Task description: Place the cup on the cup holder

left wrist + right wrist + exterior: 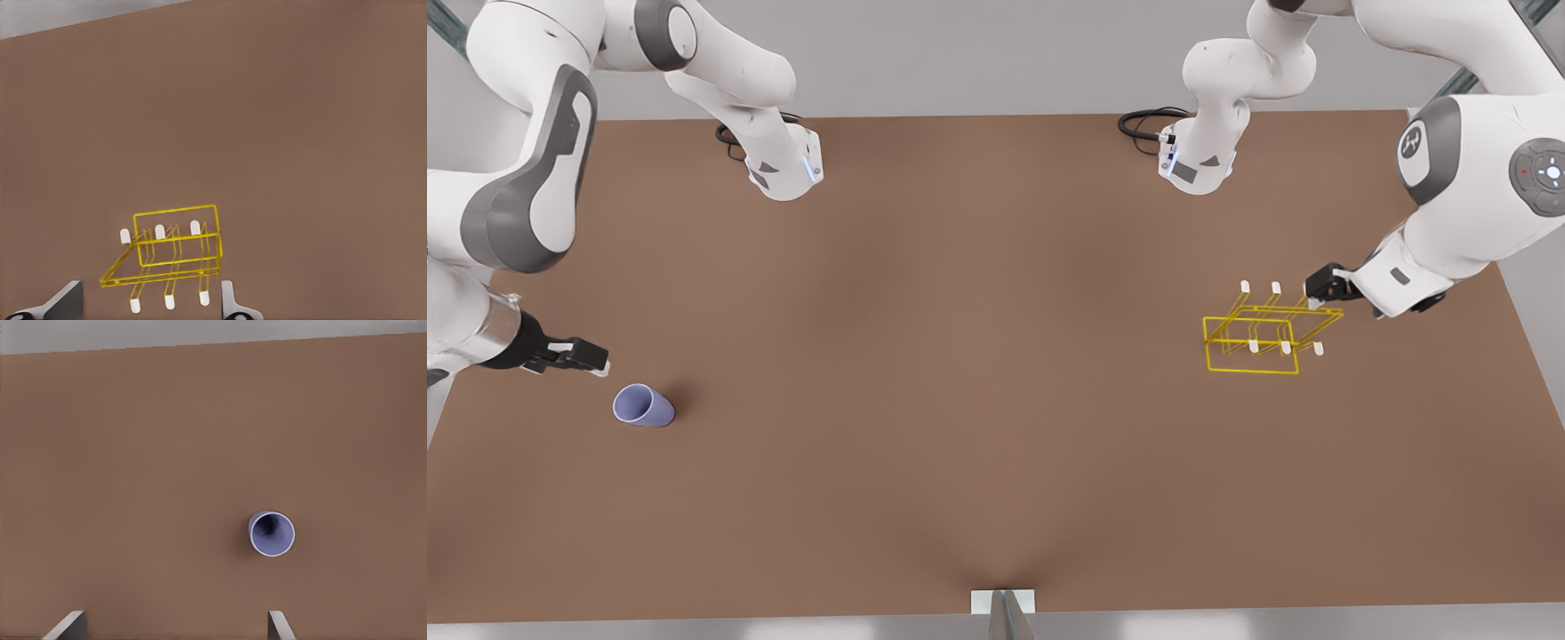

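The lavender-blue cup (643, 406) stands on the brown table (978, 356) at the front view's left, its open mouth showing. My right gripper (596, 360) hovers just behind and to the left of it, open, with nothing between its fingers; its wrist view has the cup (272, 534) ahead of the right gripper (175, 621). The yellow wire cup holder (1263, 333) with white-tipped prongs sits at the front view's right. My left gripper (1323, 292) is open at the holder's far right corner. In the left wrist view, the holder (175, 247) lies just beyond the left gripper (148, 297).
Two arm bases (783, 169) (1196, 160) with black cables stand along the table's back edge. A small white block (1003, 602) sits at the middle of the front edge. A wide stretch of bare brown table separates cup and holder.
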Available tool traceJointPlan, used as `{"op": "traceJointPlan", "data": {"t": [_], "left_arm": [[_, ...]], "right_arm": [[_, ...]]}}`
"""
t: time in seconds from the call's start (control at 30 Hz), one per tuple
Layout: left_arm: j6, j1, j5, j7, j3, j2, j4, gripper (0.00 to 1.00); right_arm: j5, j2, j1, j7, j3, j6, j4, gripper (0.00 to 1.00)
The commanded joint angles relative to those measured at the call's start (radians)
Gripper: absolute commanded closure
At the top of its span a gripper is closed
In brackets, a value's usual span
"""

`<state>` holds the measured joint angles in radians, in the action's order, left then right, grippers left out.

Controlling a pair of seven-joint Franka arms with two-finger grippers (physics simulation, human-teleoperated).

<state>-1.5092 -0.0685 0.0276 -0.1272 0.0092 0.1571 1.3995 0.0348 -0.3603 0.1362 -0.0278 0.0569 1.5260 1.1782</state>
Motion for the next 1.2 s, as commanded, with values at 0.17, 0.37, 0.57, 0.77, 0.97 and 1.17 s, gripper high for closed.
{"op": "traceJointPlan", "data": {"t": [0.17, 0.37, 0.57, 0.77, 0.97, 1.17], "left_arm": [[-0.042, -0.001, 0.003, 0.006, 0.002, 0.030, 0.000, 0.00], [-0.057, -0.001, 0.000, 0.005, 0.015, 0.044, 0.000, 0.00], [-0.059, -0.001, 0.000, 0.005, 0.021, 0.053, 0.000, 0.00], [-0.063, -0.001, 0.000, 0.005, 0.028, 0.061, 0.000, 0.00], [-0.085, 0.001, 0.000, 0.005, 0.037, 0.079, 0.000, 0.00], [-0.092, 0.001, -0.002, 0.005, 0.049, 0.090, 0.000, 0.00]], "right_arm": [[0.004, -0.002, -0.007, -0.009, 0.000, 0.011, 0.000, 0.00], [0.047, -0.002, -0.010, -0.014, -0.006, -0.032, 0.064, 0.00], [0.034, 0.053, 0.049, -0.103, -0.009, 0.304, 0.352, 0.00], [0.028, 0.037, 0.036, -0.250, -0.097, 0.419, 0.505, 0.00], [0.042, -0.048, 0.029, -0.451, -0.177, 0.546, 0.508, 0.00], [0.028, -0.054, -0.033, -0.425, -0.167, 0.651, 0.552, 0.00]]}}
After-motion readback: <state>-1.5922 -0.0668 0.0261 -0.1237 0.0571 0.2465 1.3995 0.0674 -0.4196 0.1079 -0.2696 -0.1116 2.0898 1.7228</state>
